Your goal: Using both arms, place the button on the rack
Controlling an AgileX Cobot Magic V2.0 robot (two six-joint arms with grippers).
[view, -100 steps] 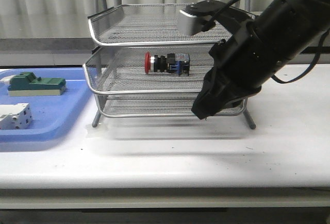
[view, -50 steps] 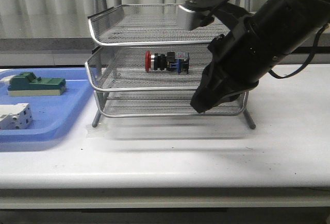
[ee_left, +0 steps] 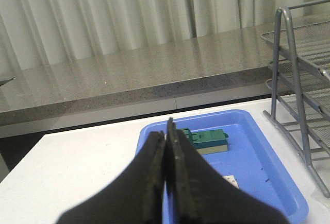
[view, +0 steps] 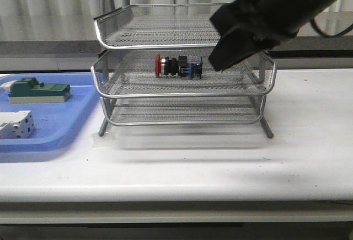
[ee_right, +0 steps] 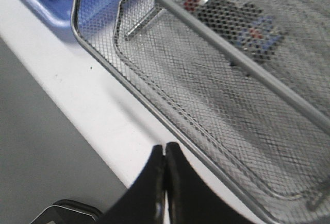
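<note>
A red-capped push-button (view: pixel 178 67) lies on its side in the middle tray of a three-tier wire-mesh rack (view: pixel 182 94) on a white table (view: pixel 220 163). The right gripper (ee_right: pixel 165 154) hangs in front of the rack's right side, fingers pressed together and empty; the left gripper (ee_left: pixel 167 144), likewise closed on nothing, points toward a blue tray (ee_left: pixel 258 154) holding a green block (ee_left: pixel 206 139).

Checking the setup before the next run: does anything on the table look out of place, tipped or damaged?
Nothing stands out. The button lies on its side in the middle tier of the rack, which stands level. The green block and the white-grey block sit in the blue tray. No spill or damage shows.
</note>
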